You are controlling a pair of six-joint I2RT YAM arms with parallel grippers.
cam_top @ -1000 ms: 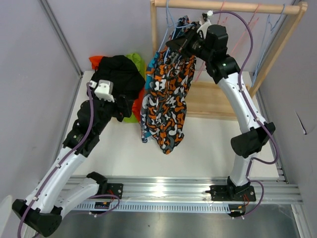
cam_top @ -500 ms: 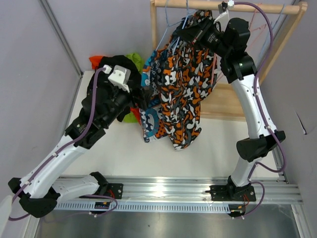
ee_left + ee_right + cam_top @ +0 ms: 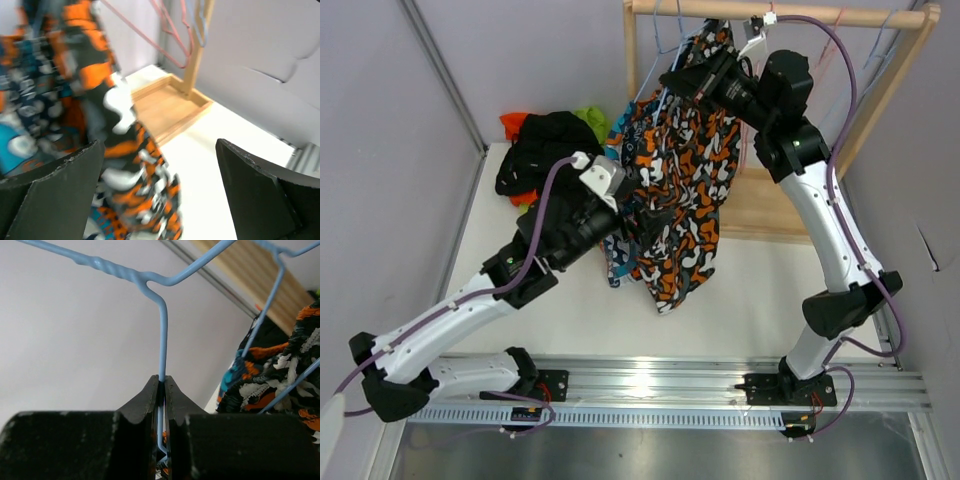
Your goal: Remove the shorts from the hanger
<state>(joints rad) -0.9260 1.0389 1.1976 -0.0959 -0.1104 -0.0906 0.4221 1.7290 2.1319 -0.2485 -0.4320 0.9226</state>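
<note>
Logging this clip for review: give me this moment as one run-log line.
right gripper: shut on blue hanger | left gripper: open at patterned shorts | removal: not yet done

Patterned shorts (image 3: 680, 190): two, by my count
Plain shorts (image 3: 545, 150): I make out three
Wooden rack (image 3: 840, 16): one
Arms (image 3: 820, 220) I drive: two

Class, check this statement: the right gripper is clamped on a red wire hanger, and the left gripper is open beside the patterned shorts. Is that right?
No: the hanger is blue, not red. The right wrist view shows this, with the right gripper clamped on it. The left gripper is indeed open beside the patterned shorts.
</note>
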